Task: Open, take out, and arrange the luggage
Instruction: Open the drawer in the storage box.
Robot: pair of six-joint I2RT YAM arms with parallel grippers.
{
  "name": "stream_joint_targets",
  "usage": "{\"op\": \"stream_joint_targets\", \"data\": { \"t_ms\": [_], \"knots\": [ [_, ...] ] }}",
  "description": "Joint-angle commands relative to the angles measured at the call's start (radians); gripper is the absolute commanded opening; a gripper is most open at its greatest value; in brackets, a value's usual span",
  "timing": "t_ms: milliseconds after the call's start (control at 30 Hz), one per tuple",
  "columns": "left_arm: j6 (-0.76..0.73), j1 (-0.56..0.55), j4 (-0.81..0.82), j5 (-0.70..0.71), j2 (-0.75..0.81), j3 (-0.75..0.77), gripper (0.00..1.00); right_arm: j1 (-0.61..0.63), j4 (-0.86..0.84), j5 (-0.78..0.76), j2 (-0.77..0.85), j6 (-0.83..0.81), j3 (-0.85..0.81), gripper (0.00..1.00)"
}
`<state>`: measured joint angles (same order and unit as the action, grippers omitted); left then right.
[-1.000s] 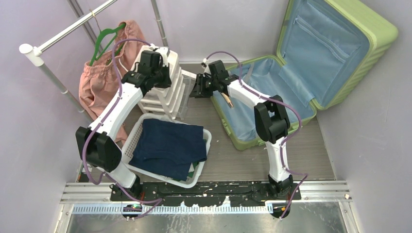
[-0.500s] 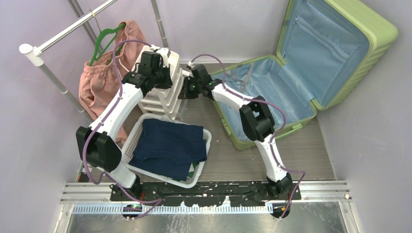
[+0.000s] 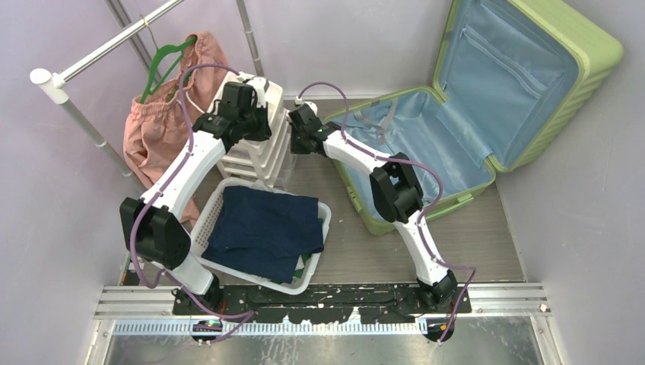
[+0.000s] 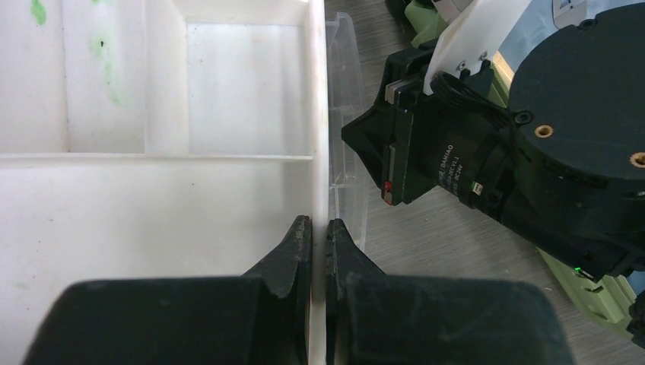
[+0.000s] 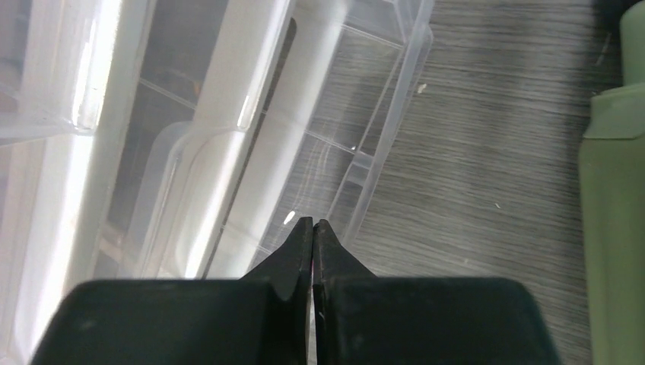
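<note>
Green ribbed luggage [image 3: 599, 55], open — blue-lined inside

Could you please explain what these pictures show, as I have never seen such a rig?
Two white robot arms stand side by side. One picture looks down from above them; the other two come from cameras on the wrists. On the wood-grain surface: an open light-green hard-shell suitcase, a white stacked plastic drawer unit, and a white perforated plastic basket holding dark blue folded clothing. A pink garment hangs on a green hanger from a rail. On the left arm the jaws are shut on a thin white wall of the drawer unit; on the right arm they are shut, empty, over its clear drawers.
</note>
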<state>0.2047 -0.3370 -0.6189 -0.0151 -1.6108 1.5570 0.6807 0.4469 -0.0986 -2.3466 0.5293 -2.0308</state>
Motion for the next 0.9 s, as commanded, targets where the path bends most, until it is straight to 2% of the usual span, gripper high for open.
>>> {"op": "stream_joint_targets", "data": {
  "t_ms": [0, 233, 300, 400, 533, 633, 700, 767, 867],
  "knots": [
    [0.015, 0.018, 0.076, 0.024, 0.026, 0.023, 0.00, -0.019, 0.119, -0.110, 0.068, -0.040, 0.042, 0.06],
    [0.033, 0.019, 0.071, 0.020, 0.030, 0.054, 0.02, -0.023, 0.131, -0.075, 0.088, -0.089, 0.030, 0.09],
    [0.041, 0.021, 0.068, 0.020, 0.027, 0.063, 0.04, -0.026, 0.108, -0.025, 0.106, -0.125, 0.029, 0.11],
    [0.062, 0.023, 0.061, -0.024, 0.025, 0.082, 0.09, -0.054, 0.056, 0.213, 0.152, -0.169, 0.025, 0.20],
    [0.107, 0.023, 0.057, -0.062, 0.050, 0.102, 0.40, -0.122, 0.001, 0.630, 0.217, -0.274, -0.002, 0.32],
    [0.129, 0.023, 0.065, -0.078, 0.085, 0.102, 0.58, -0.167, 0.028, 0.825, 0.263, -0.370, -0.025, 0.41],
    [0.135, 0.023, 0.065, -0.099, 0.107, 0.103, 0.63, -0.209, 0.077, 0.933, 0.283, -0.407, -0.044, 0.43],
    [0.143, 0.023, 0.066, -0.135, 0.131, 0.098, 0.63, -0.257, 0.114, 1.017, 0.306, -0.421, -0.041, 0.45],
    [0.166, 0.023, 0.099, -0.200, 0.178, 0.064, 0.64, -0.335, 0.216, 1.050, 0.351, -0.504, -0.025, 0.46]
  ]
}}
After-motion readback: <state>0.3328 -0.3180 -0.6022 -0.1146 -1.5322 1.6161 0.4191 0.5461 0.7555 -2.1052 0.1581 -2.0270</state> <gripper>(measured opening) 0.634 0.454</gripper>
